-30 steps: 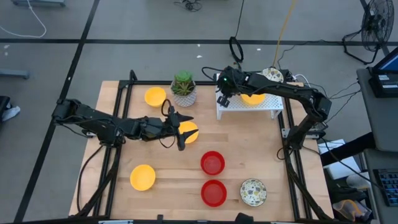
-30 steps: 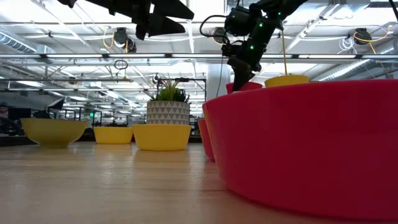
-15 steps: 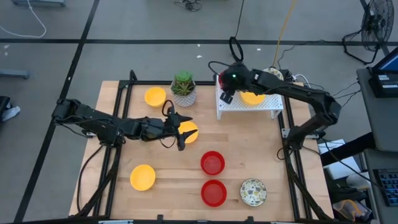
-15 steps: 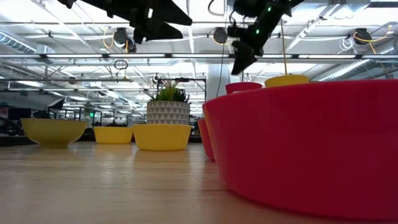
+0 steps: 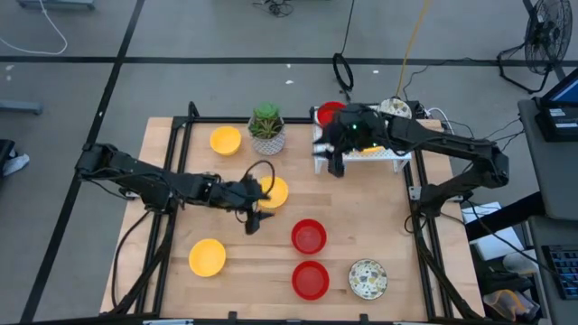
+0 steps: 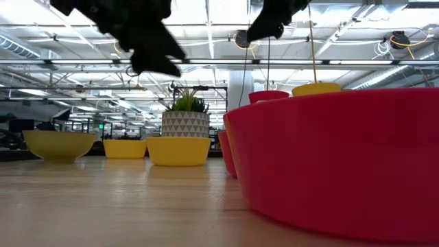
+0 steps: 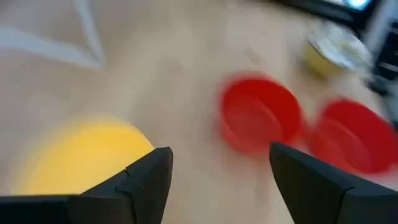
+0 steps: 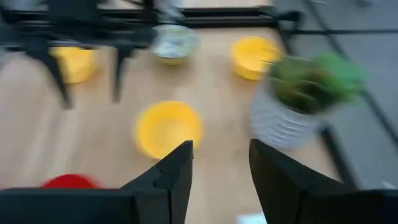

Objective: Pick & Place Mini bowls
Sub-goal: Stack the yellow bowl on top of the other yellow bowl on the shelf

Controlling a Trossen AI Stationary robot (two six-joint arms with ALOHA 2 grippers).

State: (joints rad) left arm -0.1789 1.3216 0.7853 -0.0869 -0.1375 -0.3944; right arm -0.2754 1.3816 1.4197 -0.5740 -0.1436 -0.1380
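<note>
On white rack (image 5: 388,155): red bowl (image 5: 330,113), yellow bowl (image 6: 316,88); both empty.

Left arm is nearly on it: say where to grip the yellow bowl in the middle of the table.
Grip the rim of the yellow bowl from straight above, one finger inside the wall and one outside. It sits upright, open side up, shallow, and apart from the other bowls. The left end effector, open, is beside it.
</note>
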